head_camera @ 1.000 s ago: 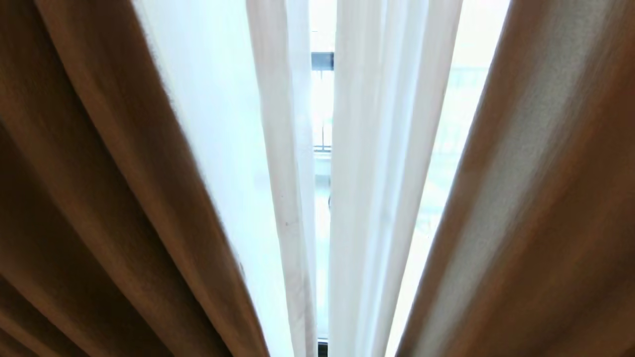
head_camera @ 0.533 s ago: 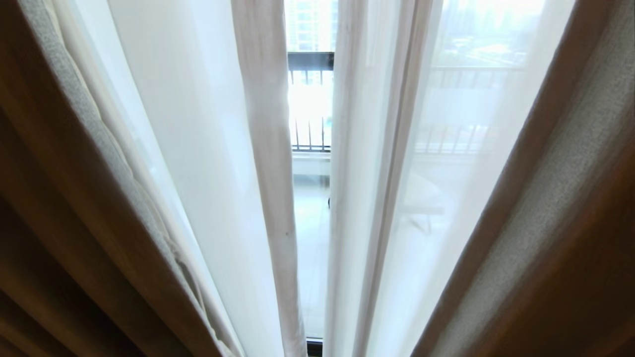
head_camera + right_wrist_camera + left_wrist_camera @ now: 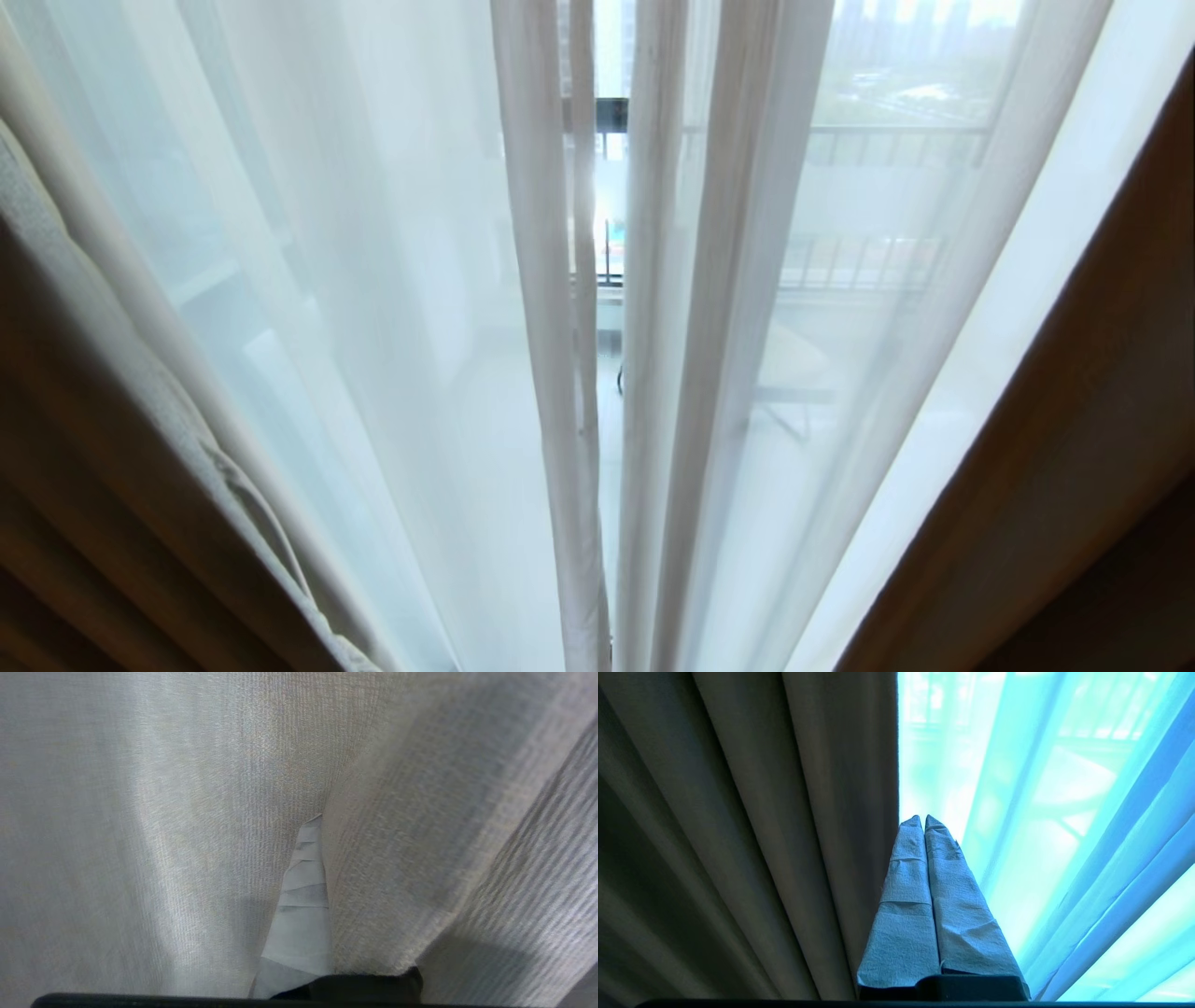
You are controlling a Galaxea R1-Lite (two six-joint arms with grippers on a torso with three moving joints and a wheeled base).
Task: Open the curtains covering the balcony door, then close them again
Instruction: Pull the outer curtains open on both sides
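Sheer curtains (image 3: pixel 392 308) fill the head view, parted by a thin gap at the centre showing a balcony railing (image 3: pixel 868 140); heavy brown panels (image 3: pixel 1074 448) hang at both edges. The left gripper (image 3: pixel 923 820) is closed and empty beside the brown edge. The right gripper (image 3: pixel 314 823), closed, presses into woven fabric (image 3: pixel 187 812)

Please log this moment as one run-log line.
opaque curtains parted | sheer curtains covering glass | left gripper shut, empty | right gripper shut on opaque fold
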